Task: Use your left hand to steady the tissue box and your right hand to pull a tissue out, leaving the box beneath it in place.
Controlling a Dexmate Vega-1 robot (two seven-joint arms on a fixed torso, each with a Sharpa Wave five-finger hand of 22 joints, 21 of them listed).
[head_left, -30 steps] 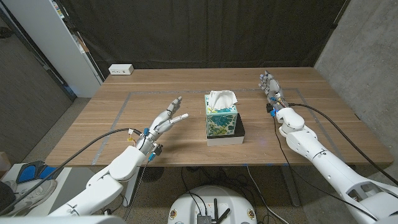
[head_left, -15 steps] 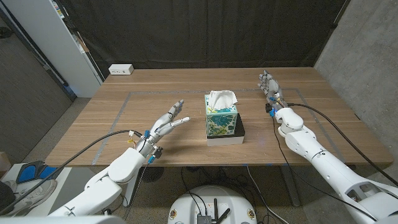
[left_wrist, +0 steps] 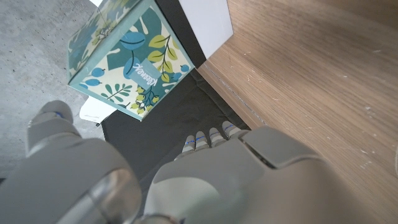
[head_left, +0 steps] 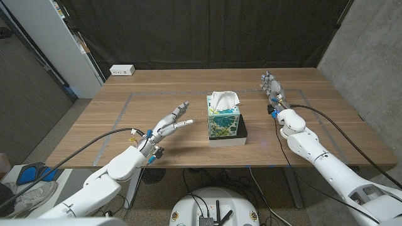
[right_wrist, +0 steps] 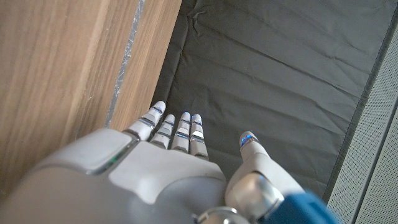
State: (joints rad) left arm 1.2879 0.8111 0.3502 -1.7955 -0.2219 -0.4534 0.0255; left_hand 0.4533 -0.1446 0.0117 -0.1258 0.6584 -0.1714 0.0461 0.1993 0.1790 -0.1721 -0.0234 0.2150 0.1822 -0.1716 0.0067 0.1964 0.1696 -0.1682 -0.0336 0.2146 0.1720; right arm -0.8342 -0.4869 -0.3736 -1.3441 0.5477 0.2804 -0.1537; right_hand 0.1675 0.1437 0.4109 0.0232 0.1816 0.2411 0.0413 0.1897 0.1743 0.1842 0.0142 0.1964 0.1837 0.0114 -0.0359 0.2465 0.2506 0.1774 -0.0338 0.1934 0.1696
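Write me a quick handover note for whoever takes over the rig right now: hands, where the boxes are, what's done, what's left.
Left hand: open, holding nothing, fingers pointing at the tissue box, short of touching it.
Right hand: open, holding nothing, off to the box's right, toward the table's far edge.
Tissue box stands on a flat black-and-white box mid-table, with a tissue sticking up from the top.
Done: nothing yet.
Left: steady the box with the left hand, pull the tissue with the right.

White rounded arms, black cables, grey hands with blue-marked fingertips (right_wrist: 246,138).
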